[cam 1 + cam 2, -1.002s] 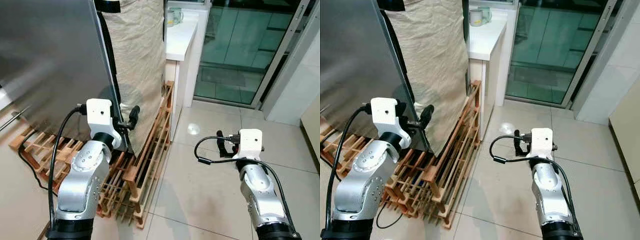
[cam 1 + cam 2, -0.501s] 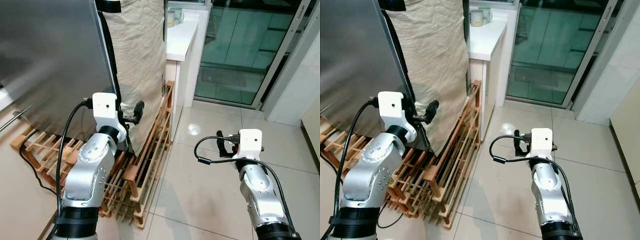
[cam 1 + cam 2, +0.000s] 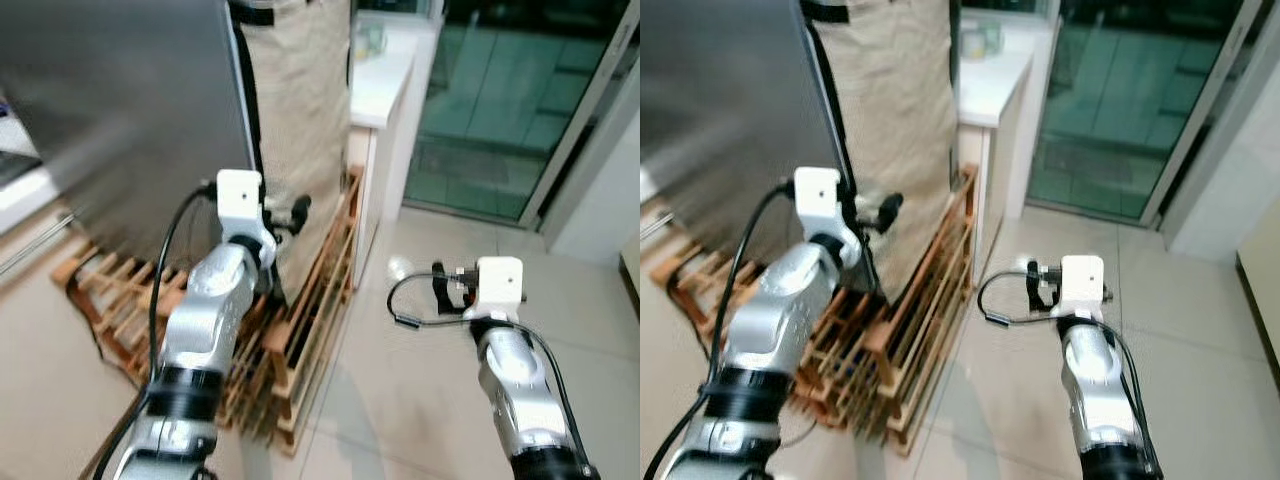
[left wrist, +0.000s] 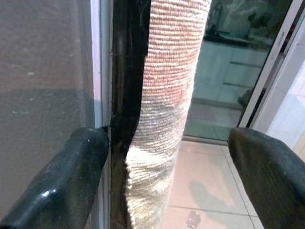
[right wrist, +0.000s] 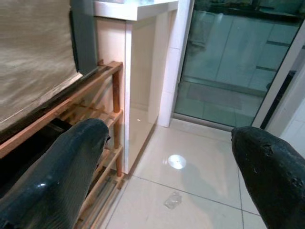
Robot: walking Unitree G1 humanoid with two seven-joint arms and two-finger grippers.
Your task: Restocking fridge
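Restocking looks barely begun: the fridge door (image 3: 120, 110) stands at the far left, the left gripper (image 3: 285, 215) spread at its right edge beside a burlap cover (image 3: 300, 90); the right gripper (image 3: 440, 290) hangs spread, empty, over the floor tiles (image 3: 400, 400)

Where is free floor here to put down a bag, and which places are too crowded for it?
Free: the tiled floor between the wooden rack and the right gripper, running on to the glass door. Crowded: along the fridge door, where the rack, a black cable and the left gripper beside the burlap cover take up the room.
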